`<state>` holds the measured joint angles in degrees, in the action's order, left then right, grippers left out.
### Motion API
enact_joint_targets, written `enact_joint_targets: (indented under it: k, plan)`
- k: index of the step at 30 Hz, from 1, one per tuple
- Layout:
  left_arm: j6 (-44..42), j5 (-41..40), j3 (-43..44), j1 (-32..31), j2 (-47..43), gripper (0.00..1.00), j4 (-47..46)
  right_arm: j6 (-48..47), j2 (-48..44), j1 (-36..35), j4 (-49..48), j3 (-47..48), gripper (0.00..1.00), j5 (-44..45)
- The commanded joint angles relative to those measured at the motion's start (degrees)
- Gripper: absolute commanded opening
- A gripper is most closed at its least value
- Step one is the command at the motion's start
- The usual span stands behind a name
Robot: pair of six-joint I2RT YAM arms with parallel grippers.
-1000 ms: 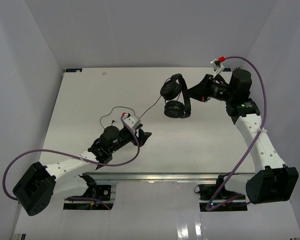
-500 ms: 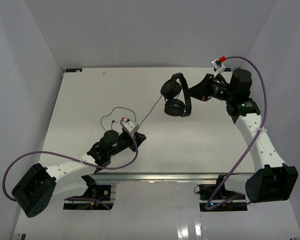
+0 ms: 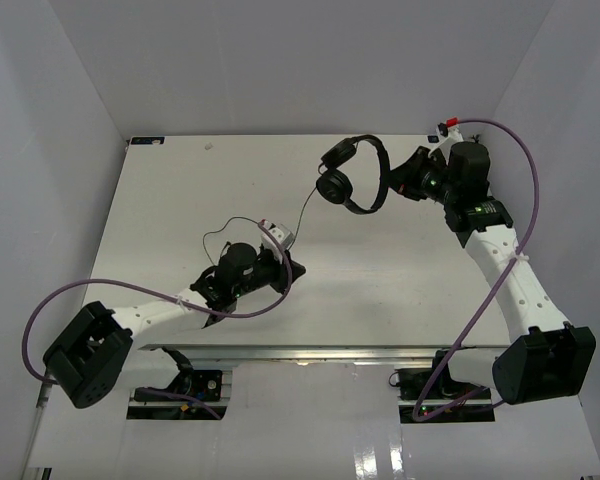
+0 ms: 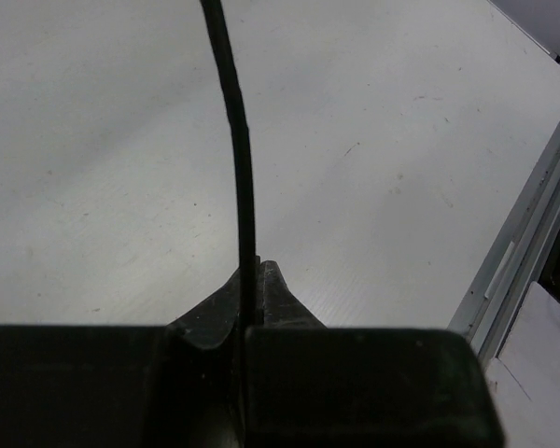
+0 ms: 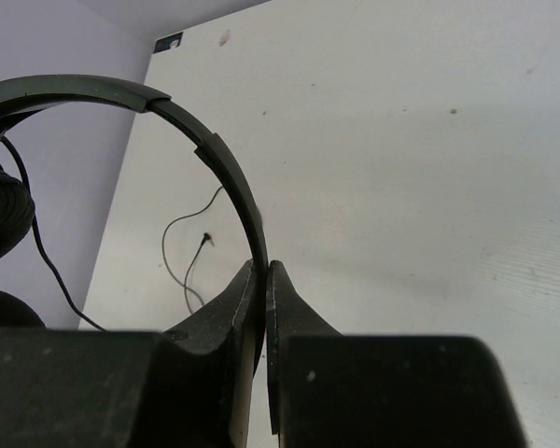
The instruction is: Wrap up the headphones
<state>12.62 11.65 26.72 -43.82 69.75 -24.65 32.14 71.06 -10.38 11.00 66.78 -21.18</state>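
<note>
Headphones (image 3: pixel 352 175) are held over the far right part of the table (image 3: pixel 170 180), with the headband (image 5: pixel 226 173) pinched in the right gripper (image 5: pixel 264 273). The cord (image 4: pixel 239 149) is clamped between the nearly closed fingers of the left gripper (image 4: pixel 259 271), low near the table's front middle.

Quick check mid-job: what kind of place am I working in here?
Most likely a lab robot cell, not a home or shop: a white table boxed in by plain pale walls, two arms bolted at its near edge, purple cables trailing, and headphones as the prop.
</note>
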Motion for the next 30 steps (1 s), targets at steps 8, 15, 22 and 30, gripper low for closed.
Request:
enact_joint_targets:
  k: [8,15,22,30]
  plan:
    - [1.71,0.83,14.12,-5.8,11.61,0.16,10.95,1.52,3.69,-3.42,-3.44,1.12,0.08,18.11]
    - [0.8,0.27,20.59,-8.56,15.33,0.16,14.6,-4.03,6.1,-6.0,-4.76,0.57,0.08,32.18]
    - [-2.0,-1.07,27.11,-9.09,14.6,0.2,23.37,-14.09,6.34,-11.17,-10.98,-5.45,0.08,42.4]
    - [-10.34,-11.25,34.57,-9.09,13.18,0.22,40.33,-30.6,5.32,-13.92,-18.32,-11.7,0.08,46.17]
